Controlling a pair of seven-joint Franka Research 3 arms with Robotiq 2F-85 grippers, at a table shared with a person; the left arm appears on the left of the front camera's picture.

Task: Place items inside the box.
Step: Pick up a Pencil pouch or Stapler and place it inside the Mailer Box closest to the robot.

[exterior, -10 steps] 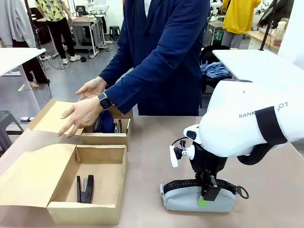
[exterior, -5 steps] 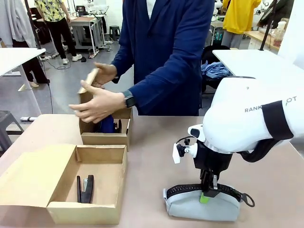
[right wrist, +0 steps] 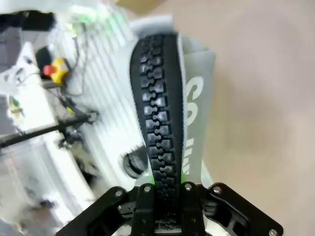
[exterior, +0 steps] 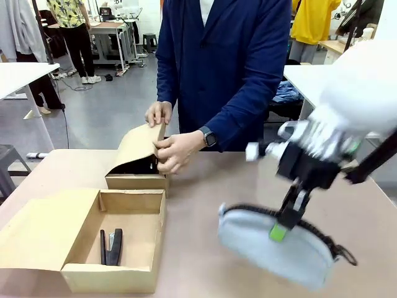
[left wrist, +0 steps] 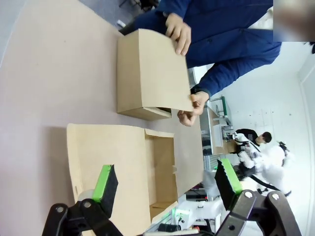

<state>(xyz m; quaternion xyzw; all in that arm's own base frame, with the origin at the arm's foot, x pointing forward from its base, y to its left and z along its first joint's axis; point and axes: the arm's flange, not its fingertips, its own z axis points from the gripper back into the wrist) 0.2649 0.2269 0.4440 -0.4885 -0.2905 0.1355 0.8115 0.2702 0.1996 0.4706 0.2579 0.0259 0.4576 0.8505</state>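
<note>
Front view, right gripper [exterior: 280, 231]: clamped on the zip edge of the pencil case [exterior: 267, 251].
Front view, pencil case: hangs tilted and blurred over the table [exterior: 198, 186], right of the open box [exterior: 80, 276].
Front view, stapler [exterior: 112, 247]: lies inside the open box.
Front view, person's hands [exterior: 177, 151]: on the far box's flap [exterior: 138, 144].
Left wrist view, left gripper [left wrist: 166, 183]: spread wide and empty, above the open box.
Right wrist view, right gripper: pinched shut on the case's black zip [right wrist: 156, 113].

Front camera faces across the open box [exterior: 108, 278]; left wrist camera overlooks the same box [left wrist: 165, 162]; right wrist camera hugs the pencil case [right wrist: 160, 123] to its right.
</note>
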